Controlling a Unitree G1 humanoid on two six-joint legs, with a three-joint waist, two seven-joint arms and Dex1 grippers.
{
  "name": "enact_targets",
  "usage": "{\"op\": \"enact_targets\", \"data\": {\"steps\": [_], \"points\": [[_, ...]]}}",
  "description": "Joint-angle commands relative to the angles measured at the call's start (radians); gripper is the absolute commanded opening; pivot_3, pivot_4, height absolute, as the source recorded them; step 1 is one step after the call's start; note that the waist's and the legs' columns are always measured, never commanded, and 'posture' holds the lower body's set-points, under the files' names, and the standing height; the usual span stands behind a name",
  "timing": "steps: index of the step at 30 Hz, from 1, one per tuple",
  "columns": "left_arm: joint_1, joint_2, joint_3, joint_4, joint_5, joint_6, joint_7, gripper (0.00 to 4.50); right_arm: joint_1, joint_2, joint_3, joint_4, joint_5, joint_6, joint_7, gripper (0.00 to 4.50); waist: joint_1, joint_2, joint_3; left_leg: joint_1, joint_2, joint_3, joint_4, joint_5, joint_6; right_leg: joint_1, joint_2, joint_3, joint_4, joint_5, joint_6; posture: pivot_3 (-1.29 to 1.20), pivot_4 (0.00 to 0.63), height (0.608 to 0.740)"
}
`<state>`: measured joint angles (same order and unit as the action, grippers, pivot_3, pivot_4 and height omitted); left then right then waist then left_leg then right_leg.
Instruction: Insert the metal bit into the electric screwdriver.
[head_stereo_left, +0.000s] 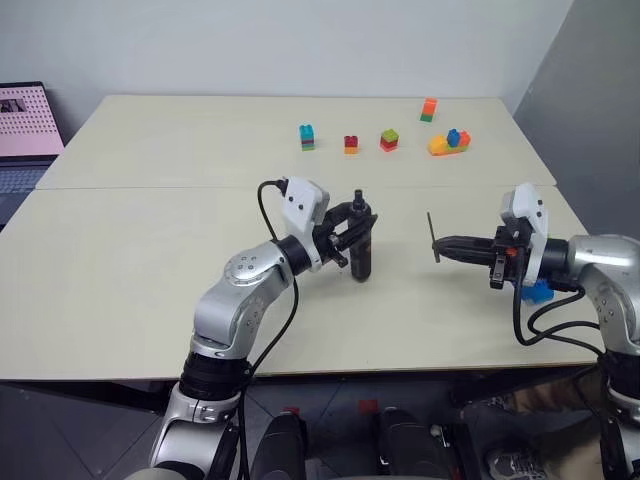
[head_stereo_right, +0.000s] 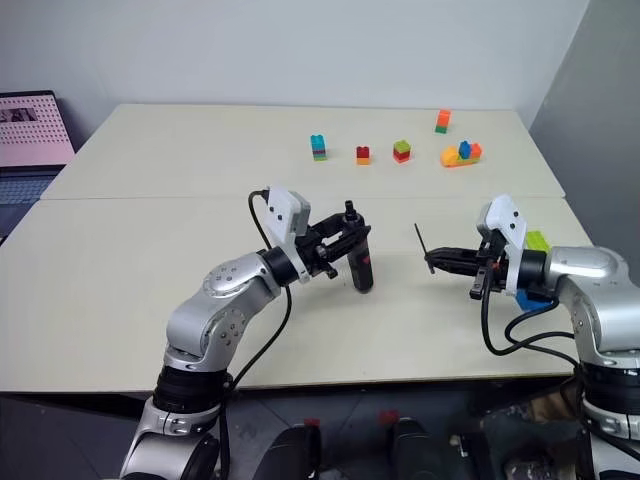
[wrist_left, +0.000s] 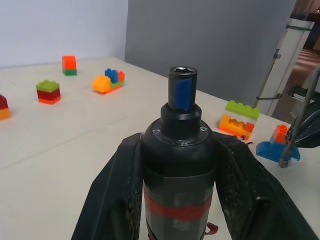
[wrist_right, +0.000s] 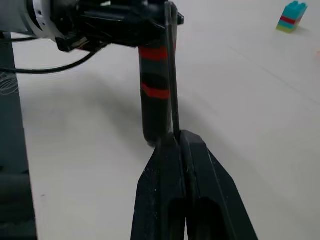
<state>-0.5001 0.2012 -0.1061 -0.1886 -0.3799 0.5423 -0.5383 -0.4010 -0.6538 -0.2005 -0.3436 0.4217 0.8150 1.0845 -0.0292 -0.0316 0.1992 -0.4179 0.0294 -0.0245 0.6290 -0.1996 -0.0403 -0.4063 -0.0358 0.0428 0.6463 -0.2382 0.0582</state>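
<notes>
You will find no readable lettering here: the laptop screen at the far left edge shows a pink dotted pattern (no words legible), and the electric screwdriver carries only tiny unreadable collar marks.

A pale beige surface carries a row of small plastic brick stacks lying well beyond both hands: a blue-topped striped stack, a red and orange stack, a green-topped red stack, a flat yellow-orange piece with blue bricks on top, and farthest out an orange-over-green stack. A blue brick lies just beside the right hand. An open laptop with a pink screen stands well out past the left hand.
</notes>
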Motion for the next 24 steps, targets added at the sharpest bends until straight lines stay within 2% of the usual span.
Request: {"op": "enact_targets", "data": {"steps": [1,7,15,24], "points": [[0.002,-0.002,-0.017,0.0,0.035,-0.074,-0.004,1.65,-0.009,0.03,-0.068,-0.09,0.098,0.042,-0.1,0.0,0.0,0.0,0.0,0.0,0.0,0.0,0.0,0.0,0.0,0.0,0.0,0.0,0.0,0.001,0.001,0.0,0.15,0.74],[0.03,-0.01,-0.05,-0.001,0.085,-0.129,0.017,1.65,-0.035,0.088,-0.091,-0.13,0.216,0.086,-0.211,0.0,0.0,0.0,0.0,0.0,0.0,0.0,-0.001,0.0,0.0,0.0,0.0,0.0,0.0,0.002,0.004,0.0,0.15,0.74],[0.055,-0.018,-0.074,-0.018,0.115,-0.168,0.029,1.65,-0.079,0.094,-0.101,-0.115,0.358,0.109,-0.276,0.0,0.0,0.0,0.0,0.0,0.0,0.0,0.0,0.0,0.0,0.0,0.0,0.0,0.0,0.0,0.0,0.0,0.15,0.74],[0.06,-0.019,-0.08,-0.018,0.137,-0.193,0.035,1.65,-0.129,0.105,-0.071,-0.09,0.399,0.071,-0.328,0.0,0.0,0.0,0.0,0.0,0.0,0.0,0.0,0.0,0.0,0.001,0.0,0.0,0.0,0.0,0.0,0.0,0.15,0.74]]}}
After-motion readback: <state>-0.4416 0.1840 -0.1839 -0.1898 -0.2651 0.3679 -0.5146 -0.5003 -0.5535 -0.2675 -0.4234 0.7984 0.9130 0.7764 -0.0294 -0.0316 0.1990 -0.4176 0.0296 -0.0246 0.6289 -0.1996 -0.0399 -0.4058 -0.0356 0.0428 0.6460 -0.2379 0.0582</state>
